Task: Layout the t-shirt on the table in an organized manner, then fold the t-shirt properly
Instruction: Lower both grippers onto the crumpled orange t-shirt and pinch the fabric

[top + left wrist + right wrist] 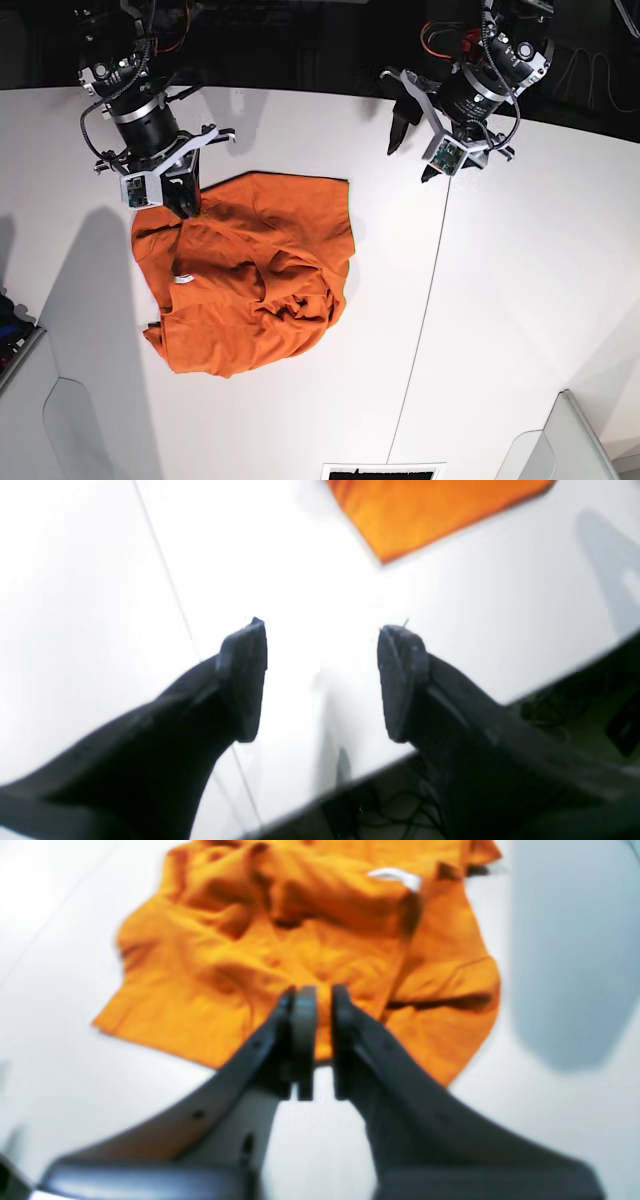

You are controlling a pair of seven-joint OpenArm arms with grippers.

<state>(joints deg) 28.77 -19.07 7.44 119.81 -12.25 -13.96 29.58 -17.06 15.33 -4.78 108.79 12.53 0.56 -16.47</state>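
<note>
Left end effector (321,680) stands wide with nothing between its fingers; the right end effector (324,1040) shows a narrow gap and, as far as I can see, grips nothing. Beneath and around both I have the white worktop (510,330), its seam (418,300) running away from beside the left one. The orange t-shirt (240,260) lies crumpled under and beyond the right end effector, with one corner reaching toward the left one, well apart from it.

My worry is the right fingertips: closing on bunched cloth could catch several layers and drag the heap rather than spread it. Pulling from one side alone could twist it further, and the left would close on air from where it stands.

Direction is hard to read through the folds. I judge the collar to point toward the right end effector's outer side, where the white tag (395,876) shows. The heap's longest spread seems diagonal, from the corner nearest the left end effector to beyond the right; the garment's true long axis I cannot tell.
</note>
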